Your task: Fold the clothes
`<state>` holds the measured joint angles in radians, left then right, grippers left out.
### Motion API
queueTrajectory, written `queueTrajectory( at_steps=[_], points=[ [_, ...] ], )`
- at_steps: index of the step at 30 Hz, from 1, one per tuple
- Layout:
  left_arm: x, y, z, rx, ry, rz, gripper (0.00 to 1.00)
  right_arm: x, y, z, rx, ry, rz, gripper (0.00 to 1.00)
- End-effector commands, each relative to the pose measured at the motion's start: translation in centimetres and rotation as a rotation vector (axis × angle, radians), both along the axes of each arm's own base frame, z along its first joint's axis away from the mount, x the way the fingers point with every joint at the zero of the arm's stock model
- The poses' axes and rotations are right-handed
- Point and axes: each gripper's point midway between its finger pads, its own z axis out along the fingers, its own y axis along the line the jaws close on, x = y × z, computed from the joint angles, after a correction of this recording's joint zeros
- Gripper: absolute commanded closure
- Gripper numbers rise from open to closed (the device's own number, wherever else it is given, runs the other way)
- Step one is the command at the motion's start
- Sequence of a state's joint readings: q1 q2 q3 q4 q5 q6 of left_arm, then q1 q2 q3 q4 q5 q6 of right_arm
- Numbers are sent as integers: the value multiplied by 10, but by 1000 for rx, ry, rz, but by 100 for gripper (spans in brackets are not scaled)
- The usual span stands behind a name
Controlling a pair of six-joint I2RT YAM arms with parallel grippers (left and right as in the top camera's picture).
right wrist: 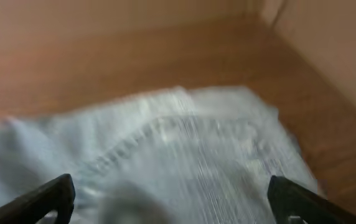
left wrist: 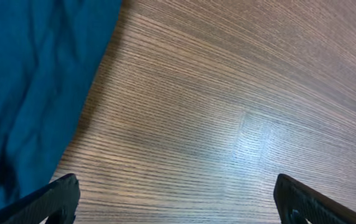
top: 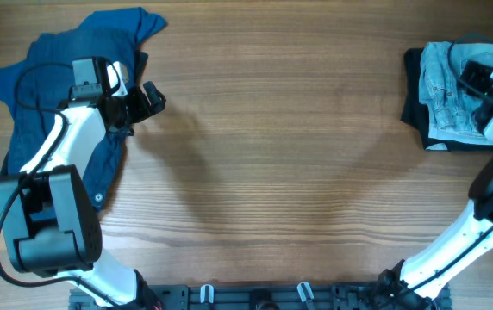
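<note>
The wood-grain worktop [top: 281,146] fills the overhead view, and most of its middle is bare.

A dark blue shirt [top: 44,60] lies rumpled and unfolded at the worktop's far-left corner. It runs from the far edge down along the left side, and part of it is hidden under the left arm [top: 65,146]. In the left wrist view the same blue cloth [left wrist: 35,81] covers the left part of the picture, and its edge runs diagonally across the wood.

At the far-right edge of the worktop sits a folded pile. A black garment [top: 414,95] is at the bottom and a pale, washed-denim garment [top: 443,95] lies on top of it. The right wrist view shows that pale cloth [right wrist: 184,155] close up, but the picture is blurred and little detail beyond a curved seam can be read.

The right arm [top: 488,198] rises along the worktop's right side and bends in over the pile.

The left gripper [top: 153,96] is over bare worktop just beside the shirt's right edge. Its jaws are spread wide and hold nothing [left wrist: 178,205].

The right gripper [top: 473,73] is above the pale garment, near the worktop's far-right corner. Its jaws are also spread wide with nothing pinched between them [right wrist: 172,205]. The blur hides whether the fingertips touch the cloth.
</note>
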<state>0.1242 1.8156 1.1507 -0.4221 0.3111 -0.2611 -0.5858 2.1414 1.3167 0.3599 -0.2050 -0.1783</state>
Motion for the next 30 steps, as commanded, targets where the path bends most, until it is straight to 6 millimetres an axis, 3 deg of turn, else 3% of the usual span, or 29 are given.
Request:
queueTrajectory(
  at_steps=[1,4,9,12,15,17,20,24,30],
  points=[
    [1,1,12,7,-29,7,0,-1,27,128,-57,-208,99,0],
    [2,6,25,14,-59,18,0,-20,40,187,-93,-259,106,0],
    [-9,13,52,54,-84,44,0,-73,88,271,-100,-299,171,0],
    [-15,14,68,63,-104,47,0,-105,124,301,-41,-323,237,0],
    [-26,16,89,86,-127,59,0,-140,174,332,38,-368,370,0],
    [-36,16,100,107,-135,39,0,-159,204,345,104,-392,472,0],
    [-54,16,111,134,-121,20,0,-177,231,353,166,-400,559,0],
    [-81,16,128,173,-115,-2,0,-183,235,345,208,-364,554,0],
    [-91,15,160,190,-211,8,0,-175,230,321,283,-295,534,0]
  ],
)
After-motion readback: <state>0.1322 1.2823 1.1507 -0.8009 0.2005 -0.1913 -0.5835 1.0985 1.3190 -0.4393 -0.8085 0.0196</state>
